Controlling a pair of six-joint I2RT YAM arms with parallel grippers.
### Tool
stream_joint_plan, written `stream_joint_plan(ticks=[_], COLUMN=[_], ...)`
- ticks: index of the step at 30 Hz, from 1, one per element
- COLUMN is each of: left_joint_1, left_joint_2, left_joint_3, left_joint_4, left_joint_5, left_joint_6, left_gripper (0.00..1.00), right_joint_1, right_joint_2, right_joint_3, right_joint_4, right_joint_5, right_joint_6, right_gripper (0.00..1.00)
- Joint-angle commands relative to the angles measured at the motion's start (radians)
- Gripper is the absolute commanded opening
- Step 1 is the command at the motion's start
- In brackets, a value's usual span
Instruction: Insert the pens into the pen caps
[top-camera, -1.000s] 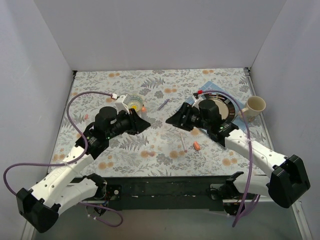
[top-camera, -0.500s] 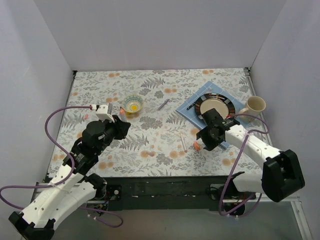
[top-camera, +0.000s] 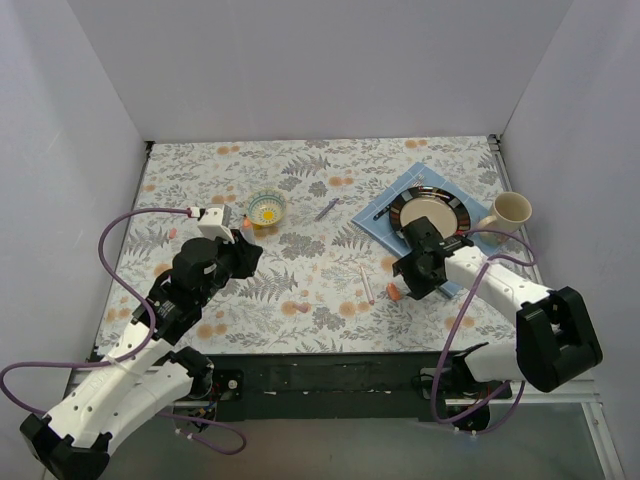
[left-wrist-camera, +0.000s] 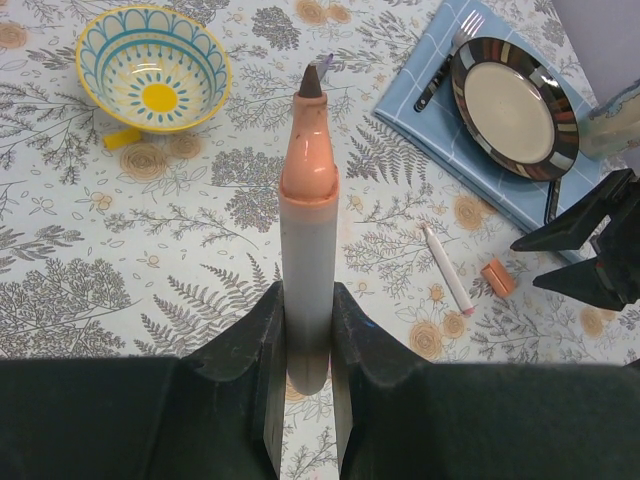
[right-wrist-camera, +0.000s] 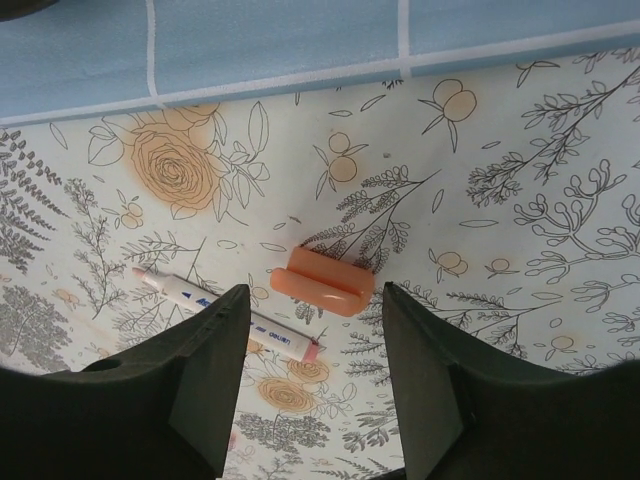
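My R end effector (right-wrist-camera: 315, 295) is apart, orange cap (right-wrist-camera: 322, 281) at 12 o'clock, long axis approx 9–3 across gap; L end effector (left-wrist-camera: 305, 295) clamped on pen (left-wrist-camera: 308, 200).

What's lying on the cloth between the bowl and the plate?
A purple pen lies between the bowl and the plate, then the edge of the blue napkin with a fork; the top view shows it.

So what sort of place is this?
Probably a robot test cell staged as a dining table: plain white walls box in a floral tablecloth with a plate, mug and bowl, plus two arms mounted at its edge.
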Motion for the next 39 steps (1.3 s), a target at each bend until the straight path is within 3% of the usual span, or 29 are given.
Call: stream_joint_plan(ticks=[1,14,21,24,25,26,28,30,34,37,38,39], left_joint_1=[-0.002,-0.002,-0.002,0.0,-0.002,-0.002,-0.002,-0.002,-0.002,-0.002,0.0,-0.002], left_joint_2=[-0.009,-0.009,0.0,0.003,0.009,0.014,0.02,0.023,0.021,0.024,0.026,0.028], left_joint_3=[0.009,0.008,0.009,0.006,0.009,0.011,0.014,0.014,0.014,0.012,0.012,0.012], left_joint_4=[-0.005,-0.003,-0.003,0.0,0.0,0.0,-0.005,-0.008,-0.003,-0.002,0.0,0.001], left_joint_5=[-0.001,0.015,0.022,0.027,0.028,0.028,0.03,0.028,0.025,0.028,0.03,0.032], left_joint_6=[0.018,0.02,0.02,0.024,0.024,0.027,0.027,0.026,0.024,0.026,0.027,0.026], left_gripper=[0.0,0.0,0.0,0.0,0.0,0.0,0.0,0.0,0.0,0.0,0.0,0.0], right_joint_1=[-0.003,-0.003,0.004,0.004,0.003,0.004,0.004,0.007,0.007,0.006,0.006,0.006], right_joint_2=[0.041,0.123,0.152,0.178,0.204,0.219,0.271,0.288,0.244,0.192,0.18,0.169], right_joint_3=[0.027,-0.003,-0.019,-0.01,-0.001,0.019,0.063,0.1,0.129,0.19,0.209,0.233], right_joint_4=[0.013,0.093,0.168,0.362,0.418,0.455,0.463,0.446,0.367,0.261,0.23,0.178], right_joint_5=[0.007,-0.035,-0.044,-0.125,-0.146,-0.163,-0.223,-0.228,-0.092,0.014,0.039,0.094], right_joint_6=[0.0,-0.042,-0.198,-0.504,-0.719,-0.811,-1.048,-1.135,-1.142,-1.018,-0.966,-0.822], right_gripper=[0.63,0.63,0.6,0.59,0.58,0.53,0.51,0.51,0.54,0.58,0.64,0.65])
